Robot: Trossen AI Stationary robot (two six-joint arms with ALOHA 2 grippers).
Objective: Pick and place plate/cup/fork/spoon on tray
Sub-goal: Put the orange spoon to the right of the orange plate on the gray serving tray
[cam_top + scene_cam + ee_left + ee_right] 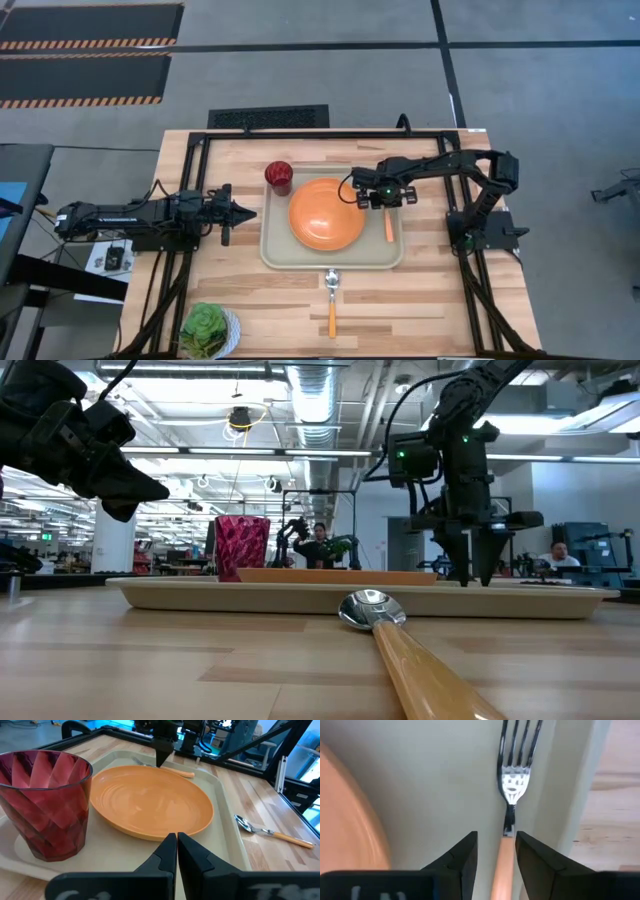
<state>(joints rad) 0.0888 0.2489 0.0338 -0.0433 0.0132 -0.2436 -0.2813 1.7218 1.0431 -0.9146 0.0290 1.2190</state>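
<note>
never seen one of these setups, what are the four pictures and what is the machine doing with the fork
Two robot arms work at a wooden table. One camera looks down from above, one sits at table height, and one rides on each wrist. The tray already carries the plate, the cup and the fork. The right gripper is open, its fingers either side of the fork's handle by the tray's rim. The left gripper is shut and waits beside the tray. The spoon lies on the table, outside the tray.

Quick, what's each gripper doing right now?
Left gripper: closed, empty, beside the tray.
Right gripper: open, fingers straddling the fork handle on the tray, not clamped.
</note>
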